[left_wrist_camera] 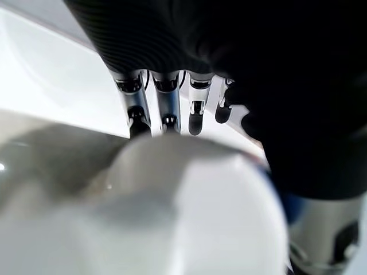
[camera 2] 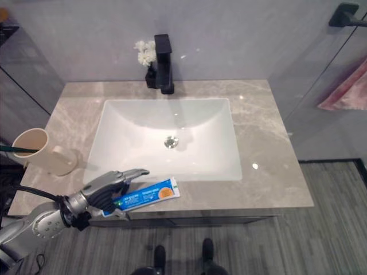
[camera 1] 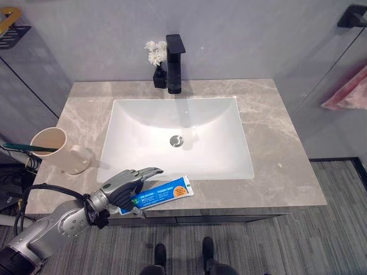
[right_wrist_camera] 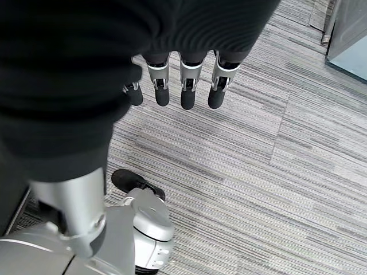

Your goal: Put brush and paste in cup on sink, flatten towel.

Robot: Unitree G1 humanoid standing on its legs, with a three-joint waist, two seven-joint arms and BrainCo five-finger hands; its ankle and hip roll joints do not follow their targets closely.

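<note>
Your left robot hand (camera 1: 127, 184) lies over the near edge of the grey marble-look counter (camera 1: 275, 143), fingers open over the cap end of the blue and white toothpaste tube (camera 1: 163, 193), so it is not yet grasping the tube. The tube lies flat on the front strip of the counter, its tail pointing away from the hand toward the right. Just beyond the fingertips is the white rectangular sink basin (camera 1: 178, 137). To the hand's left and a little farther back stands the beige plastic cup (camera 1: 50, 146), upright, with a dark-handled toothbrush (camera 1: 26, 148) sticking out across its rim; the cup's own handle sticks out on the side toward the hand. Far beyond the basin stand the black tap (camera 1: 174, 63) and a small white flower (camera 1: 153, 52). A pink towel (camera 1: 350, 91) hangs well off to the right. Your right robot hand (right_wrist_camera: 172, 86) hangs over striped grey carpet (right_wrist_camera: 258, 172), fingers straight and released, holding nothing.
</note>
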